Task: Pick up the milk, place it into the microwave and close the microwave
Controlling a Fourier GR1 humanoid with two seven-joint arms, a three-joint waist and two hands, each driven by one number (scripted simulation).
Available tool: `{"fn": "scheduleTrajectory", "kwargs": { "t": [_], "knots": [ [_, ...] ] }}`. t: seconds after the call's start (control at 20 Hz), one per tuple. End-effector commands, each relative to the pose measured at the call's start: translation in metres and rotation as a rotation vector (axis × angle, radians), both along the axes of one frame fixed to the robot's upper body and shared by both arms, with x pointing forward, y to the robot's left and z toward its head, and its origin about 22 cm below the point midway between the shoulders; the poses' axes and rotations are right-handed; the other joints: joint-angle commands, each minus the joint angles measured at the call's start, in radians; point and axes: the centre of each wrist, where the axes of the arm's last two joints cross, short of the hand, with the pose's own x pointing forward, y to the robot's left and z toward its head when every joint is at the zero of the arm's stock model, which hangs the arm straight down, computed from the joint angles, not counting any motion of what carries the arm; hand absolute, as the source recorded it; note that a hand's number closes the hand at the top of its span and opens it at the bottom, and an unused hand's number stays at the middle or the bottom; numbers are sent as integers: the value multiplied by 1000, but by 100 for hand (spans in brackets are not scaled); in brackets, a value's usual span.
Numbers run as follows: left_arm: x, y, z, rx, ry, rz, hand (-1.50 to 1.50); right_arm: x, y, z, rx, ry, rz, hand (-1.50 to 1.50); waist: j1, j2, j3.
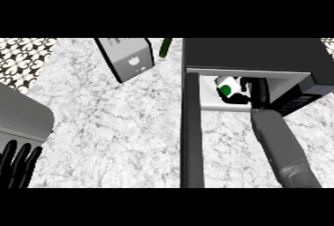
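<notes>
The microwave [261, 53] stands at the upper right with its door [191, 132] swung open toward me. Inside the cavity sits the milk [228, 87], a white carton with a green spot. My right forearm reaches into the opening and my right hand [243, 96] is curled round the carton's right and lower side, partly hiding it. At the lower left edge my left hand [18, 164] rests open, fingers up, far from the microwave.
A grey box [127, 59] with a white logo stands at the upper middle, a dark green object [164, 47] just to the right of it. A grey appliance [20, 117] sits at the left edge. A patterned tile floor [23, 57] shows at the upper left.
</notes>
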Motion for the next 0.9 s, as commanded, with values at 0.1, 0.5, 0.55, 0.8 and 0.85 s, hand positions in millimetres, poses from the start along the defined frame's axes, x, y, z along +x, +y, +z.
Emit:
{"fn": "scheduleTrajectory", "kwargs": {
  "t": [0.1,0.5,0.55,0.8,0.85],
  "knots": [
    [4,-8,-10,3,4,-4,-150,15,-31,14,-127,-50,-222,150,17,12,0],
    [5,3,-4,59,12,1,-150,29,-7,20,-361,-7,-118,-150,48,20,0],
    [5,2,3,68,5,12,-150,37,-20,36,-339,1,-110,-150,35,17,0],
    [14,-10,-9,58,2,-21,-150,33,20,19,-341,23,-34,-150,36,20,1],
    [18,-5,-6,59,-6,-12,-150,32,9,19,-341,8,-20,-150,40,25,2]
  ]
}}
